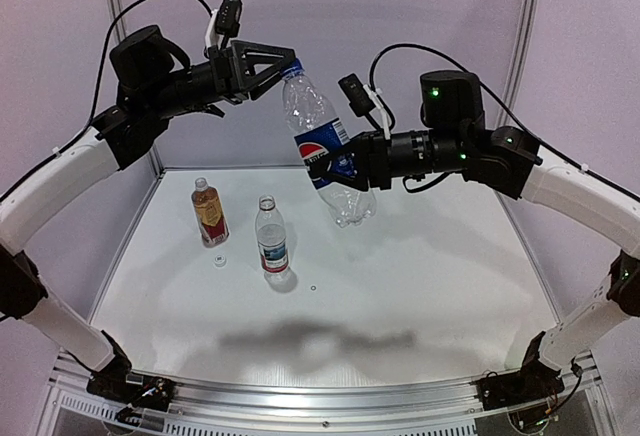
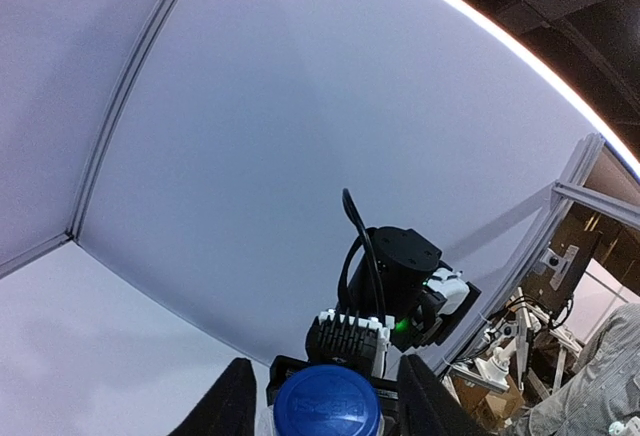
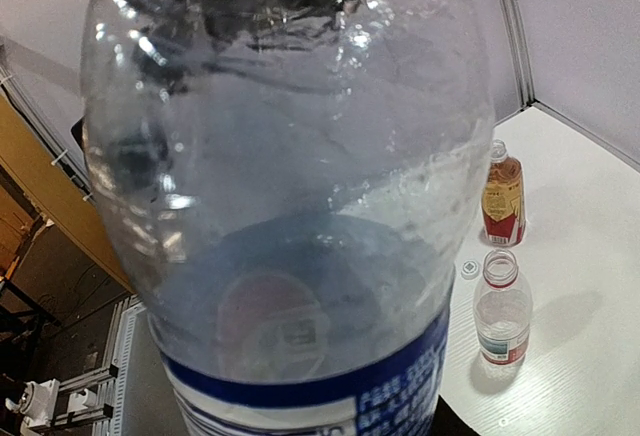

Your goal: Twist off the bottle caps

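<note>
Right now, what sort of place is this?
Probably a robot test booth, not a home: a white table boxed in by plain wall panels, a left arm and right arm bolted at its near edge, and a blue-label bottle held up between them.

Pepsi logo, seemingly, on bottle

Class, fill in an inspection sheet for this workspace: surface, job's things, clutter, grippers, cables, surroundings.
Surface: white table, matte.
Job's things: amber bottle and red-white bottle upright, the latter open; white cap on the table beside them; blue-label bottle tilted midair, blue cap on.
Clutter: one tiny speck, unidentifiable.
Grippers: left gripper flanks blue cap, small gaps showing; right gripper shut on blue-label bottle.
Cables: black cables arching over each arm.
Surroundings: pale booth walls.
</note>
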You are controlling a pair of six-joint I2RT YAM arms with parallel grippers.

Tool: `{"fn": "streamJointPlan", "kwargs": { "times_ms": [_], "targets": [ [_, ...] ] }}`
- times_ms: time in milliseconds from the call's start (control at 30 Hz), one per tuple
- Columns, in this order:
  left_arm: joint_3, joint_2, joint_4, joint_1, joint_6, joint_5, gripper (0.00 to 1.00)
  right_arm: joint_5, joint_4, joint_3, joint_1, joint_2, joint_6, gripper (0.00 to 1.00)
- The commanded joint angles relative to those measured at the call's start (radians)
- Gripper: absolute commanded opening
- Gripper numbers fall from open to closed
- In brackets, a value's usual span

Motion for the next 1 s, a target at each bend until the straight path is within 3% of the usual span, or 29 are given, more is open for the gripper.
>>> {"fn": "streamJointPlan", "kwargs": {
  "times_ms": [0, 133, 267, 500, 667, 900, 967],
  "targets": [
    [0.026, 0.014, -0.005, -0.01, 0.01, 0.01, 0.41, -0.027, -0.002, 0.04, -0.003, 0.024, 0.009, 0.39],
    [0.025, 0.013, -0.042, -0.02, 0.015, -0.019, 0.27, -0.016, -0.004, 0.033, -0.003, 0.024, 0.004, 0.39],
    [0.024, -0.002, -0.181, -0.046, 0.065, -0.113, 0.23, 0.047, -0.009, 0.022, -0.002, 0.03, -0.003, 0.38],
    [0.031, -0.023, -0.497, -0.135, 0.081, -0.586, 0.21, 0.391, -0.127, 0.024, -0.001, 0.081, -0.067, 0.37],
    [0.046, 0.005, -0.635, -0.177, -0.015, -0.815, 0.25, 0.512, -0.154, 0.035, 0.004, 0.118, -0.081, 0.37],
    [0.117, 0.062, -0.64, -0.206, 0.036, -0.8, 0.42, 0.554, -0.155, 0.015, 0.015, 0.11, -0.082, 0.36],
    [0.113, 0.04, -0.604, -0.202, 0.076, -0.805, 0.56, 0.564, -0.152, -0.006, 0.016, 0.093, -0.08, 0.36]
  ]
}}
